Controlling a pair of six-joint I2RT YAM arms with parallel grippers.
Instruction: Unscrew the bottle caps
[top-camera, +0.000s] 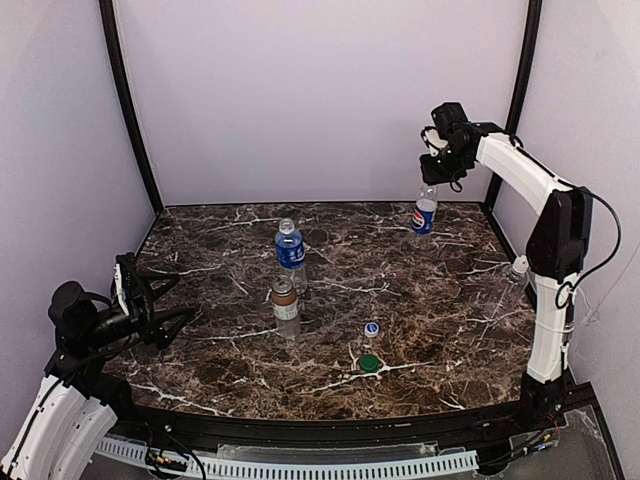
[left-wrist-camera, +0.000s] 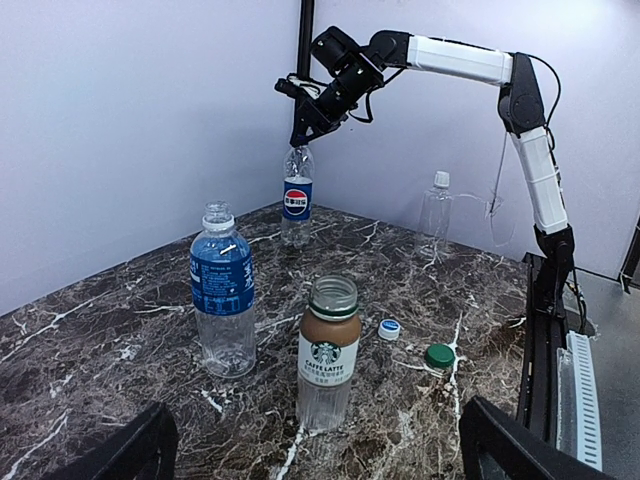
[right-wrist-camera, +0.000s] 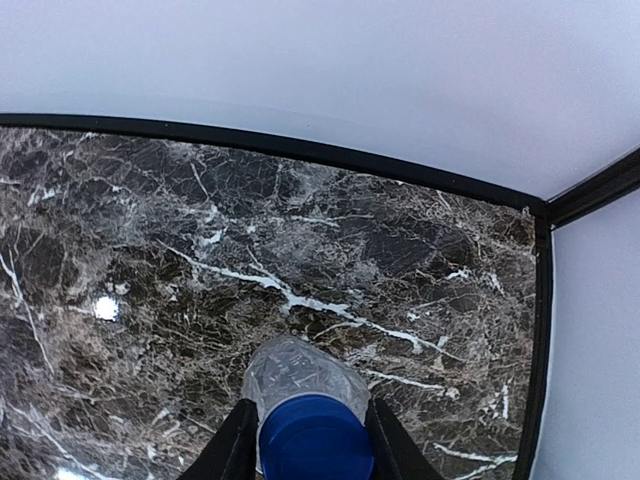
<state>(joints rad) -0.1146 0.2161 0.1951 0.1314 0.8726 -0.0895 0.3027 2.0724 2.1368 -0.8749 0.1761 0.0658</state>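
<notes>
My right gripper (top-camera: 432, 178) reaches down over the logo bottle (top-camera: 425, 213) at the back right of the table. In the right wrist view its fingers (right-wrist-camera: 232, 445) press on both sides of the blue cap (right-wrist-camera: 315, 445), shut on it. A blue-labelled bottle (top-camera: 290, 248) and a brown latte bottle (top-camera: 285, 305) stand uncapped mid-table. A blue-and-white cap (top-camera: 371, 328) and a green cap (top-camera: 369, 363) lie loose on the marble. A plain clear bottle (top-camera: 517, 272) with a white cap (left-wrist-camera: 441, 179) stands at the right edge. My left gripper (top-camera: 160, 305) hovers open at the left, holding nothing.
Pale walls and black corner posts (top-camera: 130, 110) close in the dark marble table (top-camera: 200, 370). The right arm's upright link (top-camera: 550, 320) rises beside the plain bottle. A ribbed white rail (top-camera: 330, 467) runs along the near edge.
</notes>
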